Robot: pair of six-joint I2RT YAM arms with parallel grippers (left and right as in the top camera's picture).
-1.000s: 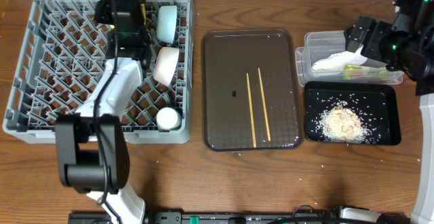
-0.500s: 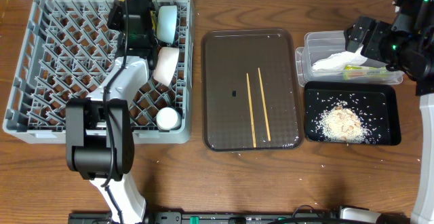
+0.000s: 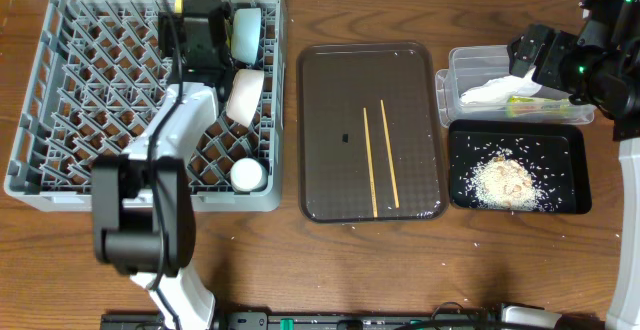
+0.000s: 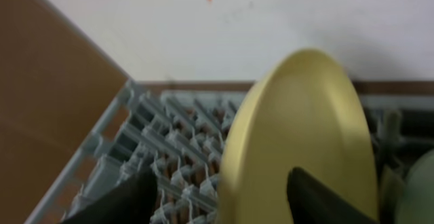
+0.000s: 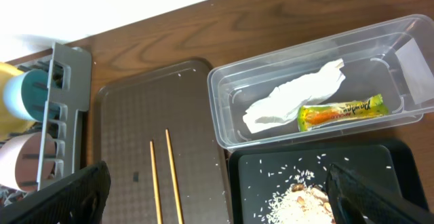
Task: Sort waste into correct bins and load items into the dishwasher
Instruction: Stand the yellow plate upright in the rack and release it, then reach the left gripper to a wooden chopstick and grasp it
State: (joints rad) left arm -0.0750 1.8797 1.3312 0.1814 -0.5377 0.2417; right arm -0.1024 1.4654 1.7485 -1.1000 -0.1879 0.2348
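Note:
The yellow plate [image 4: 305, 129] stands on edge at the back of the grey dishwasher rack [image 3: 90, 90]. My left gripper [image 4: 227, 200] is open around its rim, with a gap between the left finger and the plate. Beside the plate in the rack are the blue bowl [image 3: 247, 30], the white bowl [image 3: 245, 95] and the cup [image 3: 248, 175]. The chopsticks [image 3: 380, 158] lie on the brown tray [image 3: 330, 80]. The napkin [image 5: 291, 98] and the wrapper [image 5: 342, 110] lie in the clear tub [image 5: 224, 125]. Rice [image 3: 505, 180] sits in the black tray [image 3: 570, 145]. My right gripper [image 5: 227, 197] hangs open and holds nothing.
The rack fills the left third of the table, the brown tray the middle, the two bins the right. A wall runs along the back edge. A few rice grains lie loose on the bare wood [image 3: 480, 245] in front of the black tray.
The left gripper has gone from shut on the yellow plate to open, leaving the plate standing in the rack. The right arm has not moved.

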